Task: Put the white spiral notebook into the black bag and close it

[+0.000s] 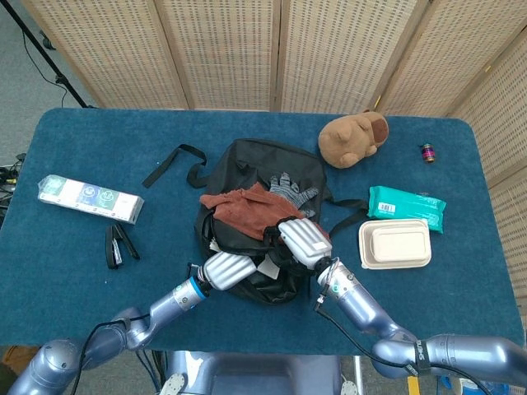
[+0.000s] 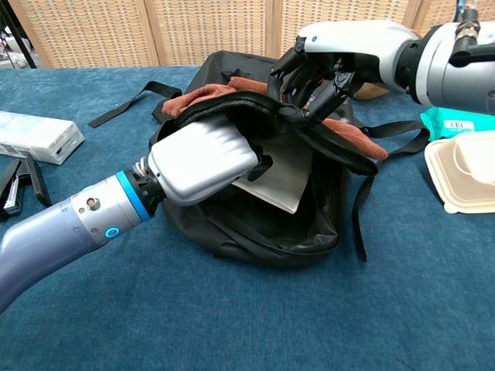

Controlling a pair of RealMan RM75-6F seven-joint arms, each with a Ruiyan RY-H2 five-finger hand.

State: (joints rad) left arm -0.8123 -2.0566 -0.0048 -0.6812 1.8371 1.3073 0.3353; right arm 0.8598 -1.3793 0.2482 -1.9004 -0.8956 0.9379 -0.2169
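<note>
The black bag point(image 2: 271, 224) point(image 1: 255, 169) lies open toward me in the middle of the table. Inside its mouth the white spiral notebook point(image 2: 280, 176) point(image 1: 267, 267) shows as a pale sheet, mostly within the bag. My left hand point(image 2: 203, 161) point(image 1: 226, 269) reaches into the opening and holds the notebook's near edge, its fingertips hidden behind the bag. My right hand point(image 2: 329, 66) point(image 1: 302, 240) grips the upper rim of the bag and holds it lifted.
A rust-red cloth point(image 1: 247, 207) and a grey glove point(image 1: 288, 189) lie on the bag. A brown plush toy point(image 1: 354, 138), teal wipes pack point(image 1: 406, 206) and beige lidded box point(image 1: 395, 244) sit right. A white packet point(image 1: 89, 197) and black stapler point(image 1: 115, 245) sit left.
</note>
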